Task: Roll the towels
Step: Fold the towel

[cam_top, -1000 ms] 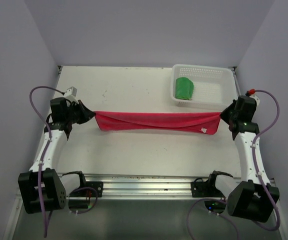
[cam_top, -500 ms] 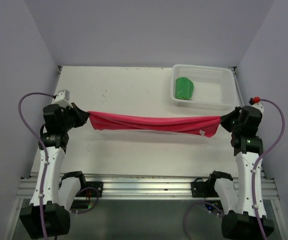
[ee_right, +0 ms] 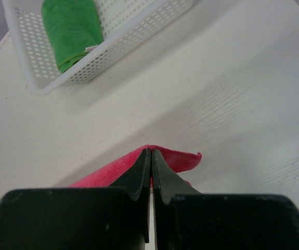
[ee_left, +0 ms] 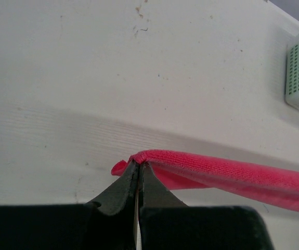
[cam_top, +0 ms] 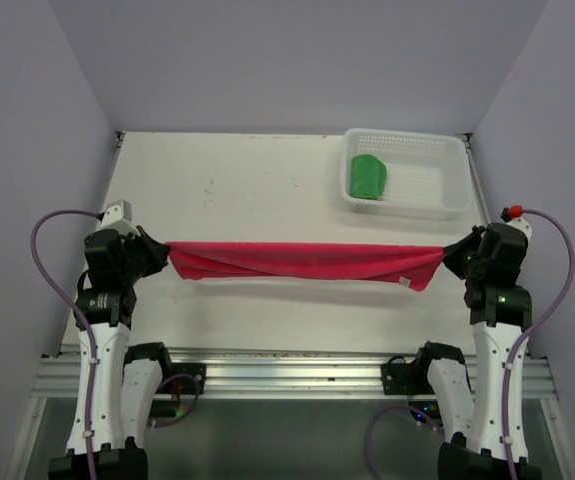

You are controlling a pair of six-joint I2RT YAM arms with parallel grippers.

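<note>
Left end effector [ee_left: 138, 166] and right end effector [ee_right: 150, 155] clamp the pink-red towel [cam_top: 297, 260] taut between them; probably best lowered level onto the worktop [cam_top: 267, 180].

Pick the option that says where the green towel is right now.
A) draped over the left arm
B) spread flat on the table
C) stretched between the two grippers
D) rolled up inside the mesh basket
D: the green towel sits as a roll in the mesh basket, while the pink-red towel is the one stretched between the left gripper and the right gripper.
</note>
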